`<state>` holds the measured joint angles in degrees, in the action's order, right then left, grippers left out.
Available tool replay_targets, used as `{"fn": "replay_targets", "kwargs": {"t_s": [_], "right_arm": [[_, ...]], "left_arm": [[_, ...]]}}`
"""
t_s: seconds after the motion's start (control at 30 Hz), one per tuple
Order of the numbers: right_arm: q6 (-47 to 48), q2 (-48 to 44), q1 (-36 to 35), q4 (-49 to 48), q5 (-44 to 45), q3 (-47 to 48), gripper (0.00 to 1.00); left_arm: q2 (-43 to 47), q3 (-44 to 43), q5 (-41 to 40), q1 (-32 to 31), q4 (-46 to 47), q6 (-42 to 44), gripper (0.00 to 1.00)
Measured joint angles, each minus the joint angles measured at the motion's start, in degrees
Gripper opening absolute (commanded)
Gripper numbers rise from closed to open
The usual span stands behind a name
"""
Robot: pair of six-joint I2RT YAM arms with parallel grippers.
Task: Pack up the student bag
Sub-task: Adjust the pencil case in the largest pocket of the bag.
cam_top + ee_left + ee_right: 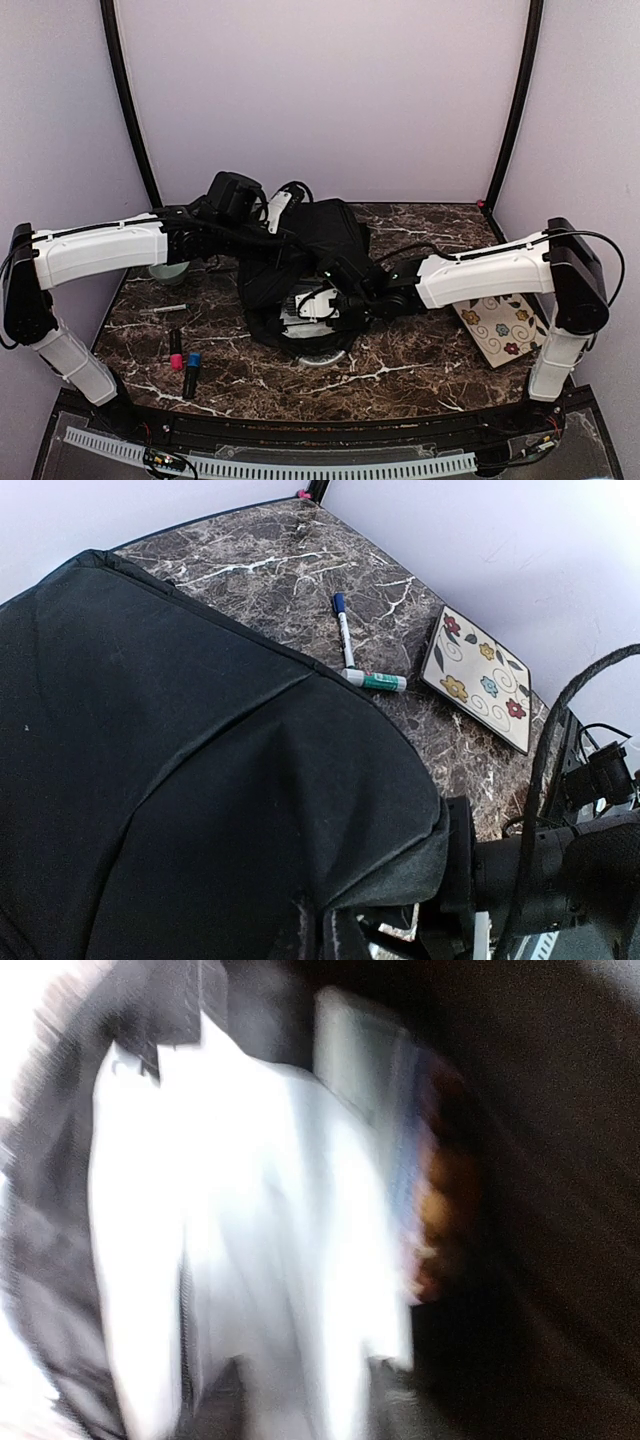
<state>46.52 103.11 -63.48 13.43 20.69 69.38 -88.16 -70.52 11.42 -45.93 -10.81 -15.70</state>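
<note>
Closest to me, toward the front left corner of the table, lie a red-capped marker and a blue-capped marker, unpacked. A thin pen lies just behind them. A flowered card sits at the right edge, under the right arm.

Further in, mid-table, the student bag lies with its mouth toward the front edge. The right gripper is in that mouth, beside a white item. I judge the step to be seating that item inside. To do it well I would push it deep, past the zipper line. I would open the jaws fully before backing straight out, so nothing drags back with them.

The right wrist view is smeared. I make out white fabric and a coloured edge but no fingers, so I cannot tell how wide that gripper stands or whether it holds anything.

Farthest off, the left gripper is closed on the upper edge of the bag's mouth. Its fingers show against black fabric. From how the cloth tents up, I judge it pinches the flap to hold the mouth open.
</note>
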Motion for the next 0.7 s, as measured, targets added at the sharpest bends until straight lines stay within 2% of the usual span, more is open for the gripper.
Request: {"fn": "replay_targets", "kwargs": {"t_s": [0.13,0.33,0.4,0.5,0.7], "right_arm": [[-7.19,0.66,0.11,0.94,-11.32,0.57,1.00],[-11.32,5.57,0.09,3.28,-17.68,4.15,1.00],[-11.78,5.44,0.04,4.28,-18.84,4.17,0.96],[-12.33,5.35,-0.02,4.22,-17.35,4.33,0.92],[-10.71,6.95,0.13,-0.28,-4.33,3.89,0.74]], "left_arm": [[0.00,0.00,0.31,0.09,0.00,0.00,0.00],[0.00,0.00,0.46,0.17,-0.02,0.02,0.00],[0.04,0.00,0.42,0.20,-0.04,0.02,0.00],[0.22,0.00,0.35,0.26,-0.07,0.02,0.00],[0.31,0.00,0.61,0.46,-0.07,0.00,0.00]]}}
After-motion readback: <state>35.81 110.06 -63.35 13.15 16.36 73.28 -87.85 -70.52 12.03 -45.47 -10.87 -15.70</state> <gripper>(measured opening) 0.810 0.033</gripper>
